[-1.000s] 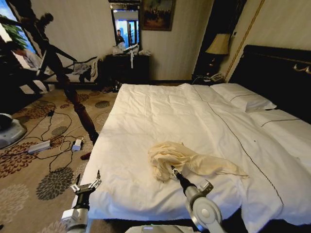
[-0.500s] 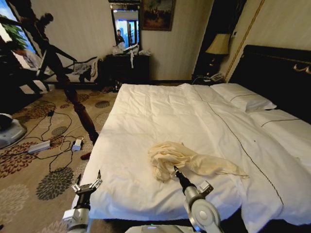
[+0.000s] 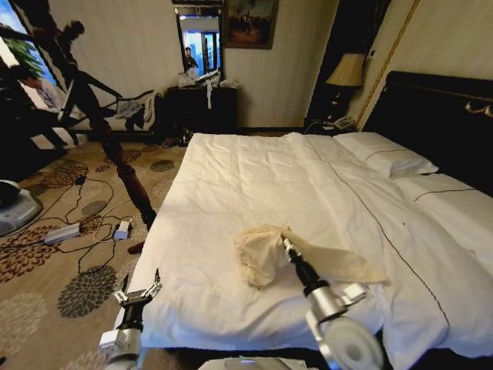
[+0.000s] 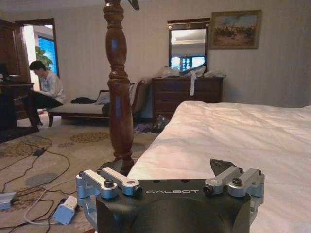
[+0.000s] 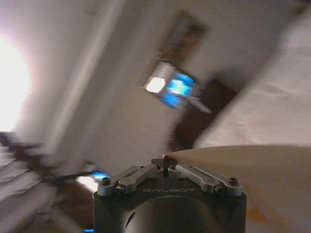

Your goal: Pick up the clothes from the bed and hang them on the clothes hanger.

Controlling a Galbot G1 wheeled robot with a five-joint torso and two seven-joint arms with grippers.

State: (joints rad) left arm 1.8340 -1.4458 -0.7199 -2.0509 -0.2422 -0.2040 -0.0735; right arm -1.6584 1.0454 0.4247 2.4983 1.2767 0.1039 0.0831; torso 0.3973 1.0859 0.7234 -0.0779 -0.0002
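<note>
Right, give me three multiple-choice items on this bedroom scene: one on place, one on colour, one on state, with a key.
1. Where is the left gripper? A over the pillows; B by the bed's near corner; C on the dresser.
2. What colour are the clothes? A cream; B black; C red.
3. The right gripper is: A open over carpet; B shut on the clothes; C shut on a lamp.
Key: 1 B, it hangs at the bed corner; 2 A, yellower than the bed; 3 B, closed on fabric in its wrist view.
</note>
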